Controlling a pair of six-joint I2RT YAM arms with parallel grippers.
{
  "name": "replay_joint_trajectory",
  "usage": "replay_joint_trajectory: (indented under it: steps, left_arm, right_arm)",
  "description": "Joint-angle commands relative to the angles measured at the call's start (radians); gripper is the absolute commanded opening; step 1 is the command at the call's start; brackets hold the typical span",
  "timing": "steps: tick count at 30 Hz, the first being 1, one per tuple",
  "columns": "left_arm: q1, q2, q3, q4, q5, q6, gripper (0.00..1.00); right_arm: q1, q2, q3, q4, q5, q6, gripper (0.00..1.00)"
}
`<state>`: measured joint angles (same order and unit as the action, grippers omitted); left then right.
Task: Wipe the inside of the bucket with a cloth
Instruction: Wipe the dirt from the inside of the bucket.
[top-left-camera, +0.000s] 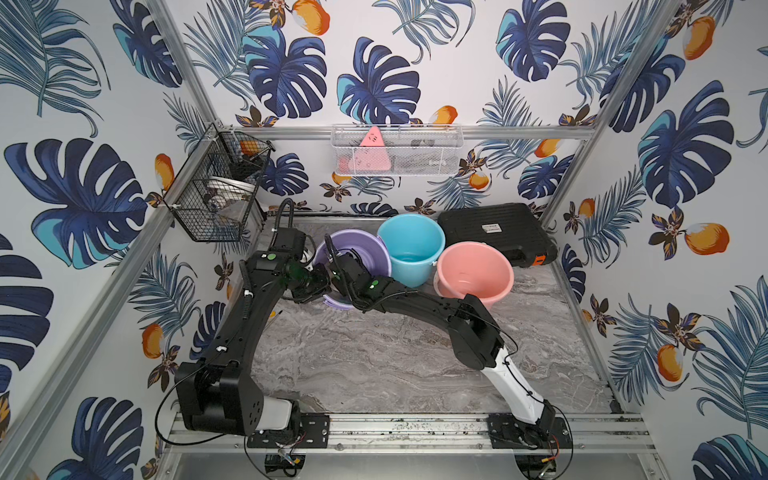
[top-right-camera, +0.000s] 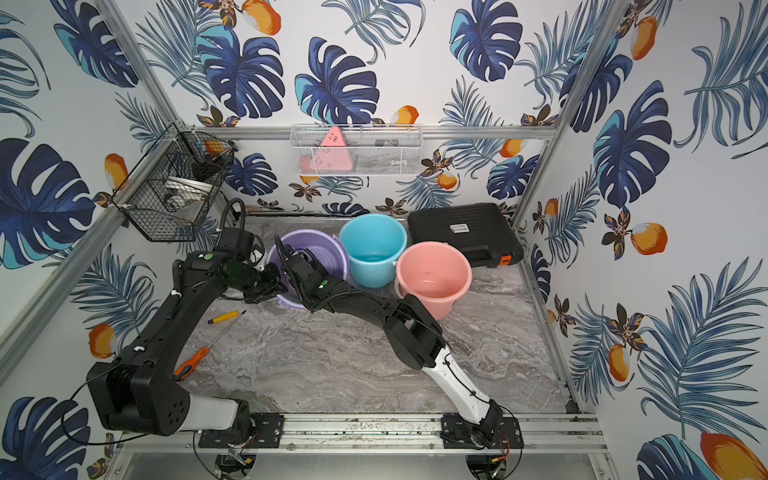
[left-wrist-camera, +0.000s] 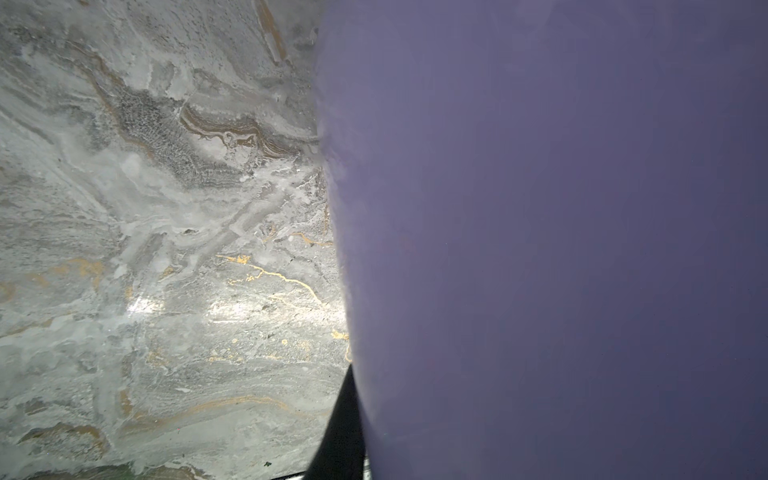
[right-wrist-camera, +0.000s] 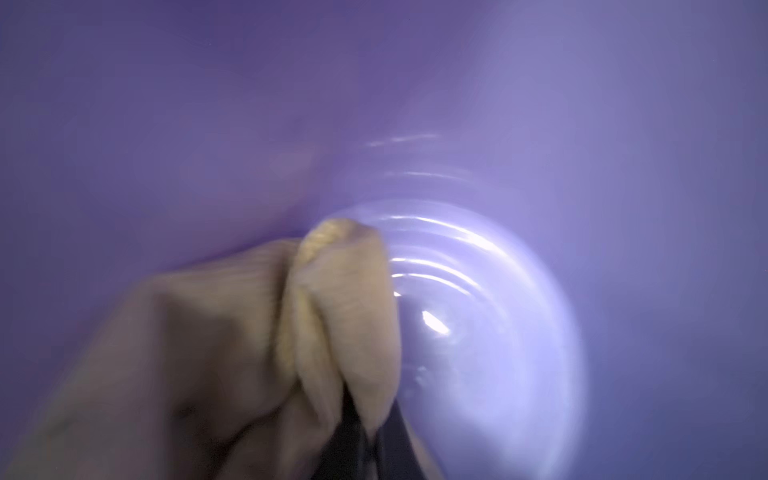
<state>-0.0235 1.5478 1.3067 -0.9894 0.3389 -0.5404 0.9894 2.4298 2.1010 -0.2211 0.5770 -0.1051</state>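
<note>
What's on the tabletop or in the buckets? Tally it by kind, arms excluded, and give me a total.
Buckets: 3 (purple bucket, blue bucket, pink bucket)
Hand tools: 2 (yellow-handled tool, orange-handled screwdriver)
Black case: 1
Cloth: 1
Total: 7

Black case (top-left-camera: 498, 239): a white sticker (top-left-camera: 491, 227) on its lid carries lines of dark print in both top views, too small to read.
Orange tab (top-left-camera: 539, 260): sits at the case's near corner and bears a dark mark that cannot be made out.
Pink triangular piece (top-left-camera: 371, 139): stands in the white wire basket (top-left-camera: 440, 160) on the back wall, with a few dark marks near its tip, not legible.
Readable text: none in any view.
</note>
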Motion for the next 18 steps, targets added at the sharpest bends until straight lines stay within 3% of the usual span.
replay_joint_trajectory:
  steps: [1, 4, 8, 12, 18]
  left_arm:
    - [-0.004, -0.011, -0.005, 0.043, 0.066, 0.008, 0.00]
    - [-0.004, -0.010, -0.006, 0.043, 0.046, 0.008, 0.00]
    - [-0.004, 0.009, -0.001, 0.049, 0.027, 0.008, 0.00]
    - [-0.004, 0.031, 0.010, 0.059, 0.000, 0.000, 0.00]
    - [-0.004, 0.056, 0.035, 0.064, -0.049, -0.007, 0.00]
  right_arm:
    - [-0.028, 0.071, 0.100, -0.156, 0.153, 0.034, 0.00]
    - [-0.059, 0.100, 0.164, -0.274, 0.124, 0.103, 0.00]
    - [-0.078, 0.090, 0.177, -0.399, -0.023, 0.148, 0.00]
    - [-0.077, 0.071, 0.184, -0.508, -0.250, 0.170, 0.00]
    - [-0.066, -0.017, 0.139, -0.524, -0.553, 0.257, 0.00]
